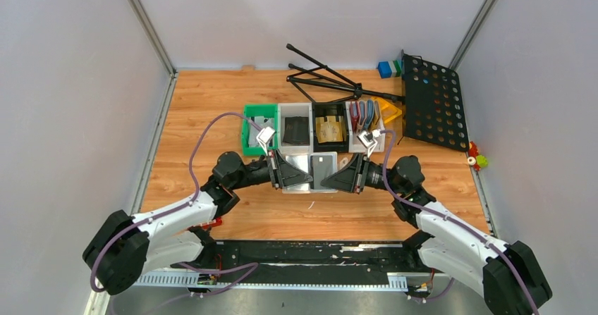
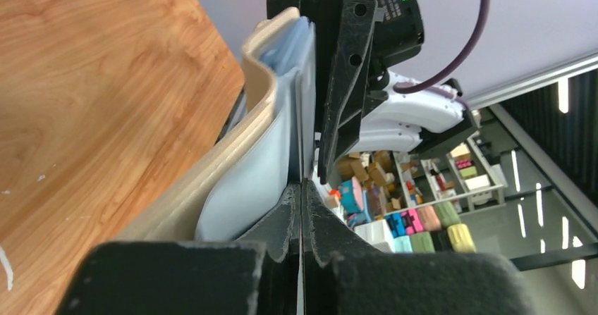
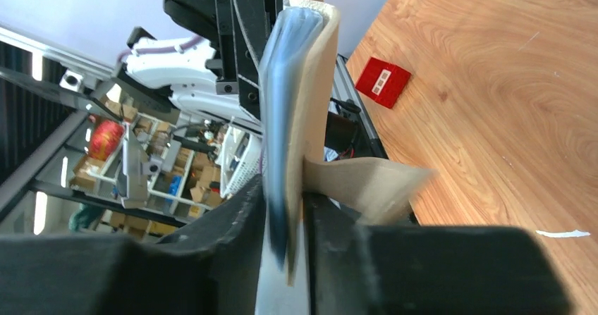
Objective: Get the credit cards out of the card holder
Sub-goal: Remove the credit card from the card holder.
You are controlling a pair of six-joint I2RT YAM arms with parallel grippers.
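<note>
The card holder [image 1: 304, 165] hangs opened out between my two grippers above the middle of the table. A dark credit card [image 1: 323, 167] lies flat against its right half. My left gripper [image 1: 295, 176] [image 2: 303, 185] is shut, with a thin pale layer of the holder [image 2: 254, 174] pinched between its pads. My right gripper [image 1: 337, 177] [image 3: 289, 223] is slightly open around the holder's tan cover and blue inner sheets [image 3: 314, 82]. A dark blurred edge shows between its jaws; whether it is a card I cannot tell. The closing tab [image 3: 381, 184] sticks out to the right.
Behind the holder runs a row of bins: green [image 1: 248, 130], white [image 1: 295, 110], black [image 1: 330, 109], and one with standing wallets [image 1: 363, 116]. A black perforated stand [image 1: 434, 103] and tripod legs [image 1: 331, 79] lie at the back right. A red piece [image 3: 383, 82] lies on the wood.
</note>
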